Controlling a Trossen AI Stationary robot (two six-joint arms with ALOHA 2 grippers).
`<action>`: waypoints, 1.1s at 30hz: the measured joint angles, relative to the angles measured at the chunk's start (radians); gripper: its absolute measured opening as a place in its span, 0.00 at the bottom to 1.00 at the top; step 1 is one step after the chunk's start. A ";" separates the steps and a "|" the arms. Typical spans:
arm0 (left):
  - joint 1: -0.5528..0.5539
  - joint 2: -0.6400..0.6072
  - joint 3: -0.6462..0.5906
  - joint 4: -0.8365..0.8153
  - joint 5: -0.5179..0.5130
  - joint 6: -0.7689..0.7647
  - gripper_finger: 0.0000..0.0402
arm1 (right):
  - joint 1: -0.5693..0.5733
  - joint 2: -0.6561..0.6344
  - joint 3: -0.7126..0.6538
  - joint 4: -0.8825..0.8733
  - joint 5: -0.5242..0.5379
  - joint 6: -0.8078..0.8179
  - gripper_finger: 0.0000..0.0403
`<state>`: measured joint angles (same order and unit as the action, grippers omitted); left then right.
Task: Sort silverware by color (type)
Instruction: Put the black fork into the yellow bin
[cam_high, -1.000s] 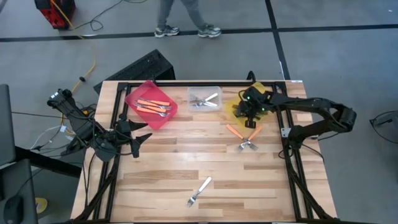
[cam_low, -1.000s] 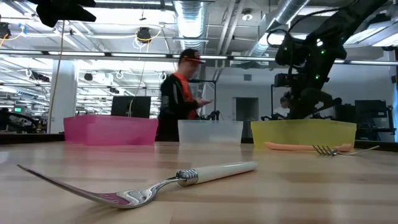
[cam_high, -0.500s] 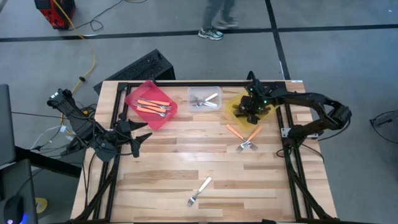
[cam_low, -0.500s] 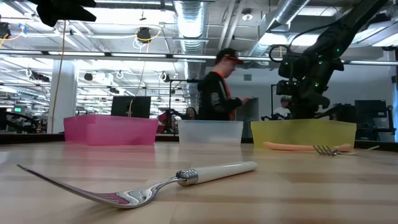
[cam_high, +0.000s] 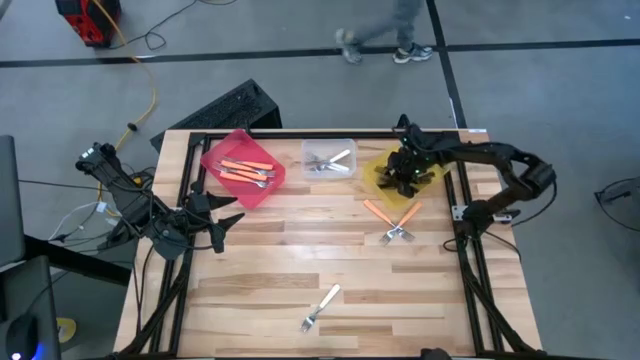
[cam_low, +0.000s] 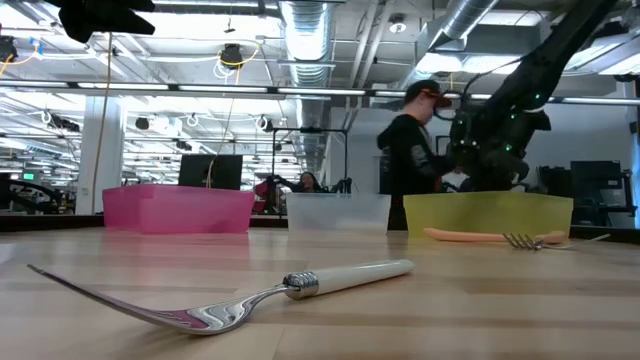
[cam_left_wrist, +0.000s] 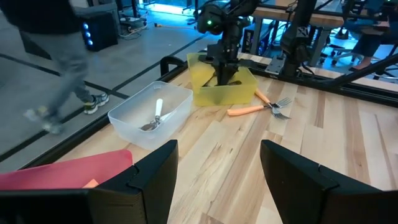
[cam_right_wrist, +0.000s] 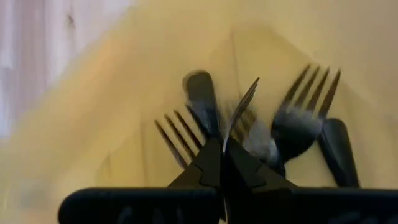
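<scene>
Nearest on the bench (cam_high: 260, 290) lies one fork with a white handle (cam_low: 240, 295), alone at the front part, well apart from the others. Further back, toward the right side, two orange-handled forks (cam_high: 393, 222) lie crossed on the wood, just before the yellow bin (cam_left_wrist: 225, 87).

At the left edge of the bench the left gripper (cam_high: 222, 221) waits above the wood, its fingers (cam_left_wrist: 152, 171) spread apart with nothing between them.

Along the far edge three bins stand in a row. The red bin (cam_high: 242, 168) has several orange-handled forks inside, the clear bin (cam_high: 329, 160) in the middle has silver forks (cam_left_wrist: 155, 117), and the yellow bin on the right has dark forks (cam_right_wrist: 298, 127) lying on its bottom.

The right gripper (cam_right_wrist: 222, 163) is down inside the yellow bin. Its fingers are pressed together, and a thin dark fork (cam_right_wrist: 241, 112) stands up from between the tips, so it seems to be pinched there, just above the other dark forks.

Beyond the bench, a person (cam_low: 412, 150) walks on the floor (cam_high: 300, 85).
</scene>
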<state>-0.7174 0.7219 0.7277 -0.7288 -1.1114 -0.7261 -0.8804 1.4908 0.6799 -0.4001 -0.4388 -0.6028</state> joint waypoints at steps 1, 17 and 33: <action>0.000 0.000 0.000 0.000 0.000 0.000 0.53 | -0.005 0.015 0.001 -0.001 -0.001 0.000 0.06; 0.000 0.000 0.000 0.000 0.000 -0.001 0.53 | -0.024 0.045 -0.001 0.009 0.069 0.075 0.21; 0.000 0.000 0.000 0.000 0.001 -0.002 0.53 | -0.023 0.007 0.077 -0.117 0.112 0.121 0.30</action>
<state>-0.7174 0.7219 0.7277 -0.7288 -1.1106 -0.7280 -0.9031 1.4982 0.7570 -0.5173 -0.3264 -0.4823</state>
